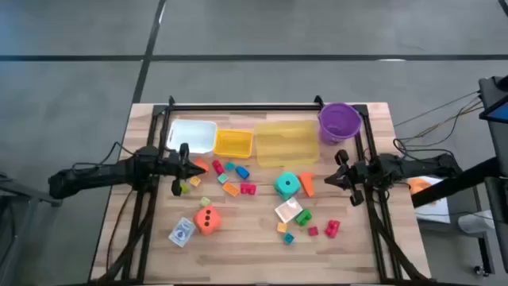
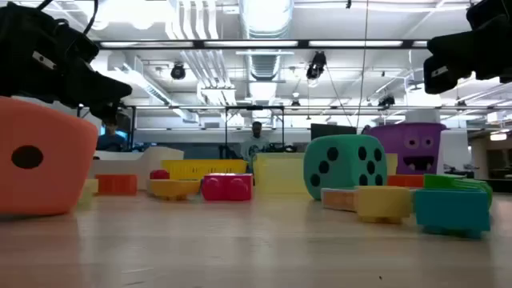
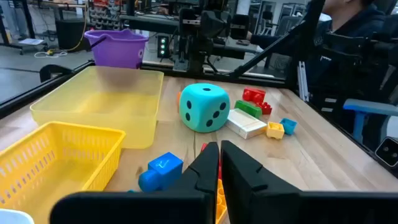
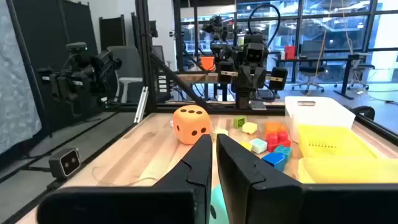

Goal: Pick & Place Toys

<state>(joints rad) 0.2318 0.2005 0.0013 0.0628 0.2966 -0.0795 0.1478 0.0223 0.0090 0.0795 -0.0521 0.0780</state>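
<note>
Toys lie scattered on the wooden table: a teal die [image 1: 287, 185] [image 3: 204, 107], an orange die [image 1: 207, 220] [image 4: 190, 123], a small blue-white card box [image 1: 182, 232] and several bright bricks, among them a blue one [image 3: 160, 171] and a pink one [image 1: 248, 189]. Each rests flat on the tabletop. My left gripper [image 1: 194, 167] [image 3: 219, 163] hovers shut at the left of the pile, above an orange brick [image 1: 200, 167]. My right gripper [image 1: 327, 179] [image 4: 214, 155] hovers shut at the right, beside the teal die. Neither holds anything.
Along the far edge stand a white bin [image 1: 193, 135], a yellow basket [image 1: 233, 143], a pale yellow bin [image 1: 286, 143] and a purple bucket [image 1: 340, 121]. A dark frame rail [image 1: 238, 107] runs behind them. Bare wood lies at the near edge [image 1: 254, 258].
</note>
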